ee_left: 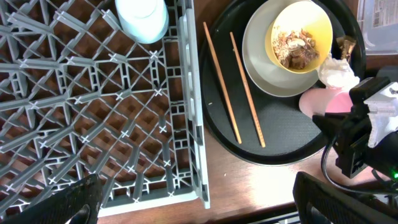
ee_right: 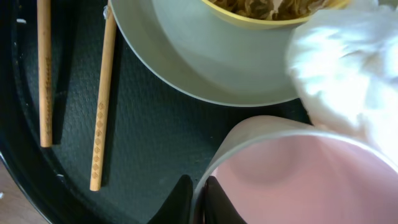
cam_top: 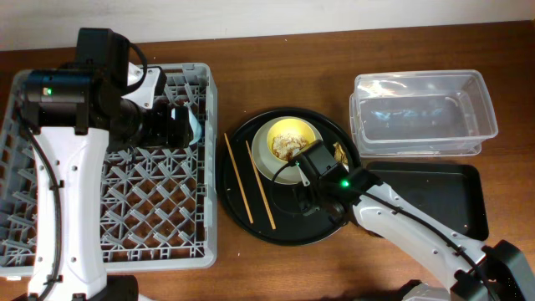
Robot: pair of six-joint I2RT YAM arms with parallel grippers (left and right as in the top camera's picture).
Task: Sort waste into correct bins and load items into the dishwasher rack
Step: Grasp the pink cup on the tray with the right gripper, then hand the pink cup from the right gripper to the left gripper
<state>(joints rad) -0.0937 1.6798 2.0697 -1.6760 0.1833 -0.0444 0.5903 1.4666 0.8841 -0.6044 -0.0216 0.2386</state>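
Observation:
The light-blue cup (ee_left: pixel 142 18) sits in the grey dishwasher rack (cam_top: pixel 150 201), near its far right side. My left gripper (ee_left: pixel 199 199) is open and empty above the rack. My right gripper (ee_right: pixel 200 199) is shut on the rim of the pink cup (ee_right: pixel 298 180) on the round black tray (cam_top: pixel 242 217). Crumpled white tissue (ee_right: pixel 348 68) lies against the pink cup. The yellow bowl (cam_top: pixel 288 140) holds tan-brown food scraps and stands on the pale plate (ee_right: pixel 205 56). Two wooden chopsticks (cam_top: pixel 236 180) lie on the tray's left part. A gold foil wrapper (cam_top: pixel 340 153) shows beside the bowl.
The clear plastic tub (cam_top: pixel 422 117) stands at the back right. The shallow black rectangular tray (cam_top: pixel 435 201) lies in front of it, right of the round tray. The rack fills the table's left side.

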